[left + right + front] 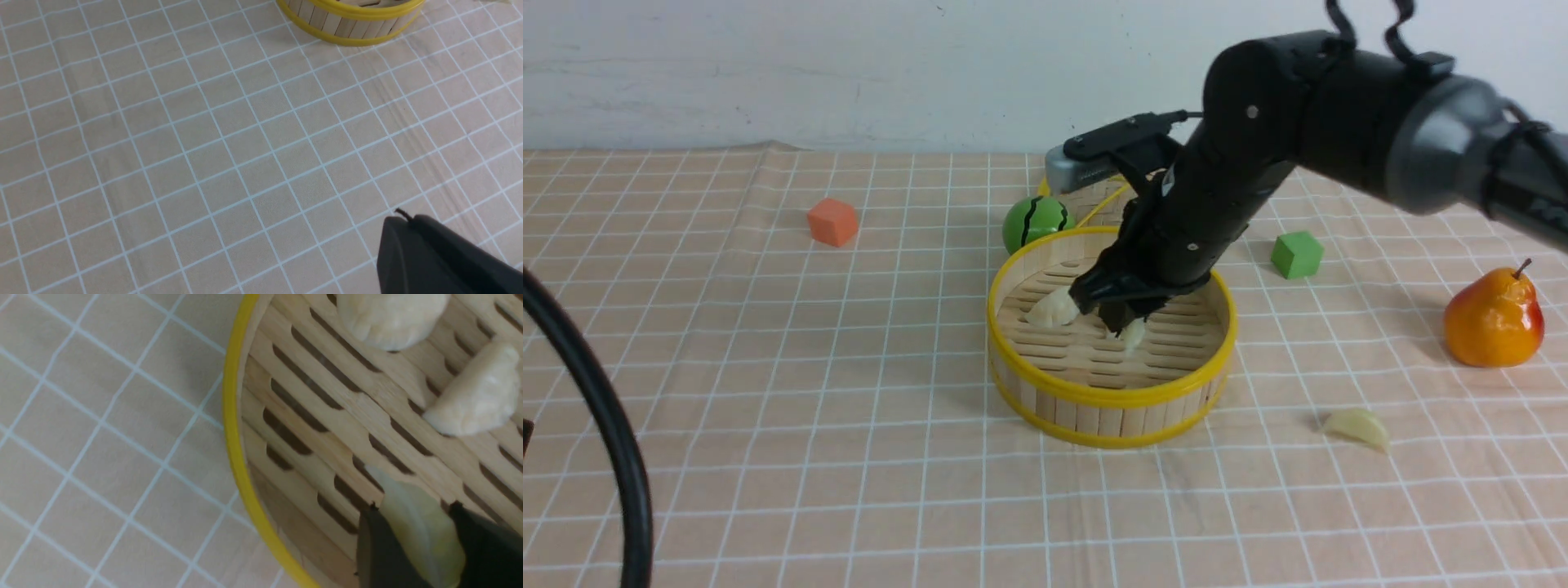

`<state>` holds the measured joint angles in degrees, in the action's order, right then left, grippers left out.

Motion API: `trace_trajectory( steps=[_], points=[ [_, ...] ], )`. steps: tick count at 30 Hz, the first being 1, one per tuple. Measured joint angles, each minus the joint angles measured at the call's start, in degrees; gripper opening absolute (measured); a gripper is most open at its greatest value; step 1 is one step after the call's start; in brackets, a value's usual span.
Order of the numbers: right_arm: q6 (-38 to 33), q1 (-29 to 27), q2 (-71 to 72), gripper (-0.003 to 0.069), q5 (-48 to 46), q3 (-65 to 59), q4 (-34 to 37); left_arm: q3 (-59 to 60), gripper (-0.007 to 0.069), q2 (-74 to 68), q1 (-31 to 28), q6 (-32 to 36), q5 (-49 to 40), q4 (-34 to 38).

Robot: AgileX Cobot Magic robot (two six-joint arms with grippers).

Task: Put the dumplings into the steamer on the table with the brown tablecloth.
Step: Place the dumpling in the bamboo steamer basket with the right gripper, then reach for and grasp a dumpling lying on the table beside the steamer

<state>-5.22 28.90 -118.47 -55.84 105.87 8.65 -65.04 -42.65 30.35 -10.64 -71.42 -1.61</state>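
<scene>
Right claw point(414, 506) holds a pale-green pleated dumpling point(425, 535) over the round yellow-rimmed bamboo steamer point(1111, 398). Placement apparently underway; next, lower and release

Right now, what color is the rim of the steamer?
Yellow rim, clearest in the front view.

Plain pale wall point(849, 77) with faint dark scuffs

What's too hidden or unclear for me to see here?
- Watermelon-patterned ball, front view: lower part hidden by the steamer.
- Woven lid, front view: partly covered by the right arm.
- Held greenish dumpling, right wrist view: far end cut off by the picture's edge.
- Left gripper's fingertips, front view: outside the picture.
</scene>
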Motion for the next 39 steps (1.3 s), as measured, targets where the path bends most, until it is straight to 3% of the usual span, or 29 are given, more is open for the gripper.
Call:
trace_trajectory(
  steps=[7,9,15,19,26,34,39],
  points=[
    [1.24,0.0,-10.6,0.0215,-3.03,8.98,-0.05,0.0,-0.0014,0.0,0.0,-0.66,0.0,0.0],
    [1.73,0.0,-12.12,0.025,-3.68,10.22,-0.05,0.0,-0.0014,0.0,0.0,-0.9,0.0,0.0],
    [1.85,0.05,-12.46,0.0499,-9.92,14.49,-0.85,0.0,-0.0014,0.0,0.0,-1.04,0.0,0.0],
    [1.69,0.18,-9.45,0.057,-13.99,16.74,-3.42,0.0,-0.0014,0.0,0.0,-1.04,0.0,0.0],
    [-2.86,-2.64,5.12,0.0564,-14.66,8.5,-10.9,0.0,-0.0013,0.0,0.0,-1.04,0.0,0.0],
    [-10.51,-15.53,11.01,0.0528,-12.94,-14.96,-9.22,0.0,-0.0006,0.0,0.0,-1.04,0.0,0.02],
    [-14.67,-19.05,8.48,0.0526,-6.26,-21.25,-8.33,0.0,-0.0004,0.0,0.0,-1.04,0.0,0.02]
  ],
)
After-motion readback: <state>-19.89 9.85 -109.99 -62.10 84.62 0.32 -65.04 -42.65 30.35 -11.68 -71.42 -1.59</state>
